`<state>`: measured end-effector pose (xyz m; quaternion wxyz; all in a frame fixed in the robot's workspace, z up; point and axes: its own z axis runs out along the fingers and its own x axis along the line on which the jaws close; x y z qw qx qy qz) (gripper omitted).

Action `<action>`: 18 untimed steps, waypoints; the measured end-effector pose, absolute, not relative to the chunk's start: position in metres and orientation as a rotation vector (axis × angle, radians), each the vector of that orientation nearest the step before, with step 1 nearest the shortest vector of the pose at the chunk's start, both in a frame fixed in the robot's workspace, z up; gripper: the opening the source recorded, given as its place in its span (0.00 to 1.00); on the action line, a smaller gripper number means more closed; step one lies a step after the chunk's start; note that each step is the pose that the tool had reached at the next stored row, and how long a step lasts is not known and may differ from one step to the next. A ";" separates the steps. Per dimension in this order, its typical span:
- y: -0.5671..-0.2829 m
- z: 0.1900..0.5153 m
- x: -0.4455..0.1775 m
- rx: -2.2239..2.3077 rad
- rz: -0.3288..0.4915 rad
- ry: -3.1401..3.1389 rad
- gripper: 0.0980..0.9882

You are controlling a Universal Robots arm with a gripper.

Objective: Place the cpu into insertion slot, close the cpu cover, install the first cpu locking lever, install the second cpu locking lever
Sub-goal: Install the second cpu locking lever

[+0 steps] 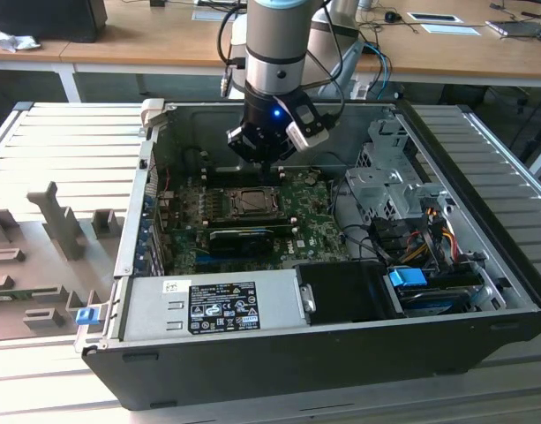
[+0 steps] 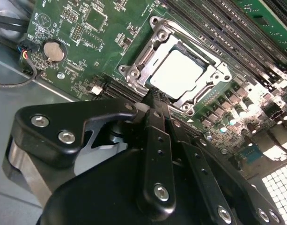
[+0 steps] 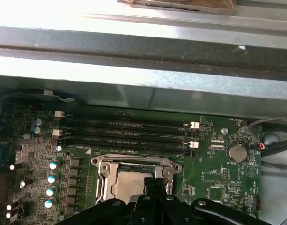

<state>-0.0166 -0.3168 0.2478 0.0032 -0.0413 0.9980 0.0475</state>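
Note:
The cpu [image 2: 178, 72] lies flat in its socket on the green motherboard [image 2: 87, 42], pale silvery top facing up. It also shows in the first wrist view, cpu [image 3: 129, 185], and from outside, cpu [image 1: 250, 201]. The cpu cover [image 2: 209, 80], a silvery frame, lies down around the chip, which shows through its window. My gripper [image 2: 155, 96] hangs just above the socket's edge, its thin black fingers pressed together with nothing between them. In the exterior view the gripper [image 1: 269, 166] is over the far side of the socket.
Black memory slots [image 3: 124, 131] run beside the socket, and a coin battery [image 2: 53, 50] sits at the board's corner. A grey power supply [image 1: 208, 305] fills the case front. A drive cage [image 1: 385, 177] and cables [image 1: 420, 238] crowd the exterior view's right.

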 end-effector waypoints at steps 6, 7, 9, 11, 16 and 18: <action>-0.320 0.247 -0.017 -0.130 0.149 3.129 0.01; -0.322 0.247 -0.017 -0.130 0.149 3.129 0.01; -0.323 0.247 -0.017 -0.130 0.149 3.129 0.01; -0.326 0.247 -0.017 -0.130 0.149 3.129 0.01; -0.328 0.250 -0.017 -0.130 0.149 3.129 0.01; -0.330 0.250 -0.017 -0.130 0.149 3.129 0.01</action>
